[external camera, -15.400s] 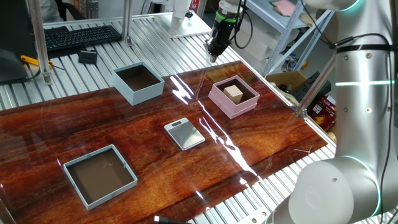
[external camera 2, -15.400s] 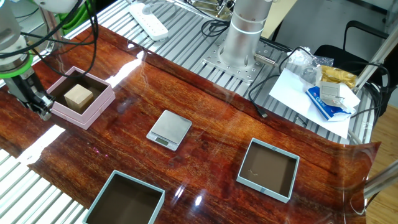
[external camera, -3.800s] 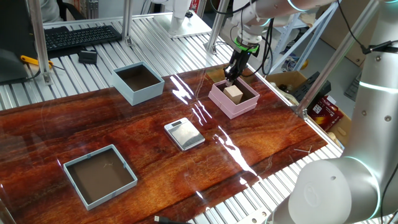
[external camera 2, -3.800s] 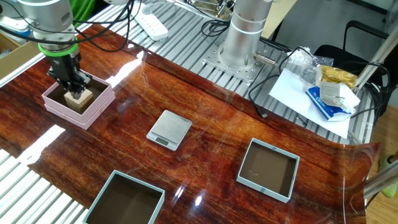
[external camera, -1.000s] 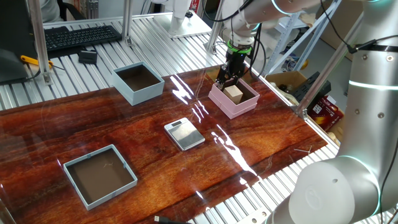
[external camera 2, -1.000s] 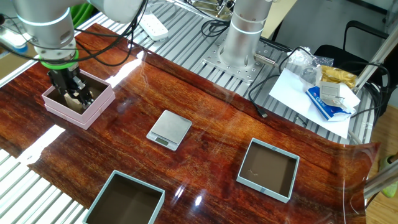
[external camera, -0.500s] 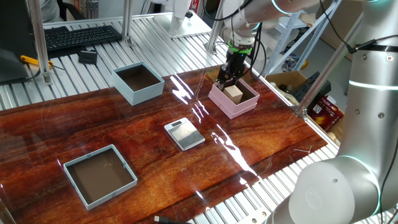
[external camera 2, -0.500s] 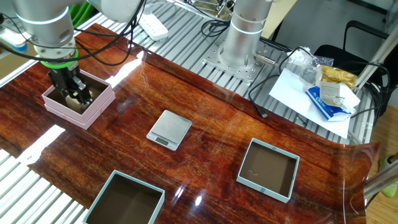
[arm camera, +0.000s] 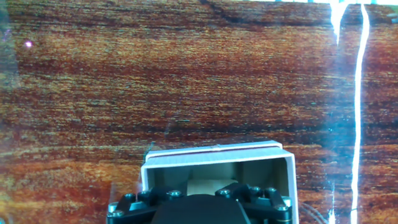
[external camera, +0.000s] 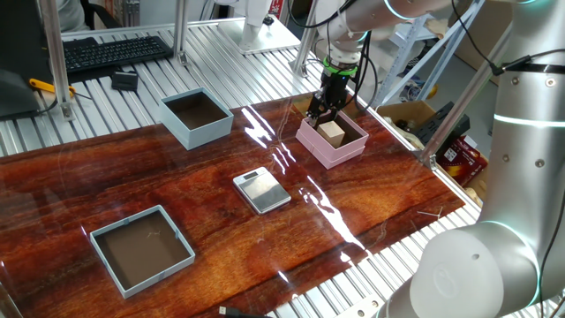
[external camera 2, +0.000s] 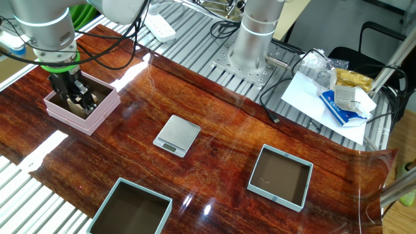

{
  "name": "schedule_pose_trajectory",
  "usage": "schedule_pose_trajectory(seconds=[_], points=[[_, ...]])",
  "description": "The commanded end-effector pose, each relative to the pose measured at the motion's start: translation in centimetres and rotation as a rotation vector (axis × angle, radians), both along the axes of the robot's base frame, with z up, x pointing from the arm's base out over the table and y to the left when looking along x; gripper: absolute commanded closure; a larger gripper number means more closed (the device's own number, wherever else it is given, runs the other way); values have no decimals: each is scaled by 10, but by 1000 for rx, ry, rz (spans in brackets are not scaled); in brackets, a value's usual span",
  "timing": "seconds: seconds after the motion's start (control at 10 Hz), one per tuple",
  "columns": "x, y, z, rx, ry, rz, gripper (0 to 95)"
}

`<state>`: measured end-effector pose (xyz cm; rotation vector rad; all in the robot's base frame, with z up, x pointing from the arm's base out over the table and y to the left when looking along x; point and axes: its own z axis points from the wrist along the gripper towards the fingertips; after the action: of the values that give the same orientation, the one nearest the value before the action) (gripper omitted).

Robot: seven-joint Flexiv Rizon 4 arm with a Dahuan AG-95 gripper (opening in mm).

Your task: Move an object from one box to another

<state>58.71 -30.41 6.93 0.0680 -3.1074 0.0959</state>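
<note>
The object, a small tan cube (external camera: pixel 333 132), sits inside the low pink box (external camera: pixel 328 157) at the table's far right. My gripper (external camera: pixel 319 112) reaches down into that box at the cube's back-left side, jaws spread. From the other fixed view the gripper (external camera 2: pixel 78 99) hides the cube inside the pink box (external camera 2: pixel 91 120). In the hand view a strip of the cube (arm camera: pixel 204 185) shows between the finger links, with the pink box's far wall (arm camera: pixel 214 151) just beyond. The tall light blue box (external camera: pixel 196 132) stands apart at the back left, and its inside is bare (external camera 2: pixel 144 190).
A flat silver scale (external camera: pixel 261 190) lies mid-table (external camera 2: pixel 177 135). A wider, shallow grey-blue tray (external camera: pixel 159 274) sits at the front left (external camera 2: pixel 273 197). A keyboard (external camera: pixel 115 50) lies beyond the table, and papers and packets (external camera 2: pixel 338 97) lie near the robot base (external camera 2: pixel 250 39).
The gripper moved across and down into the pink box at the cube and opened its jaws. The cube has not moved.
</note>
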Motion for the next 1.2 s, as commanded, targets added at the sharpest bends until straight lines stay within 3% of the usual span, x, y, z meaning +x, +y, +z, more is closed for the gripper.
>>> schedule_pose_trajectory(seconds=[0.1, 1.0, 1.1, 1.2], points=[[0, 0, 0, -4, 4, 19, 950], [0, 0, 0, 1, -13, -15, 950], [0, 0, 0, 31, -13, -27, 950], [0, 0, 0, 23, -13, -26, 950]])
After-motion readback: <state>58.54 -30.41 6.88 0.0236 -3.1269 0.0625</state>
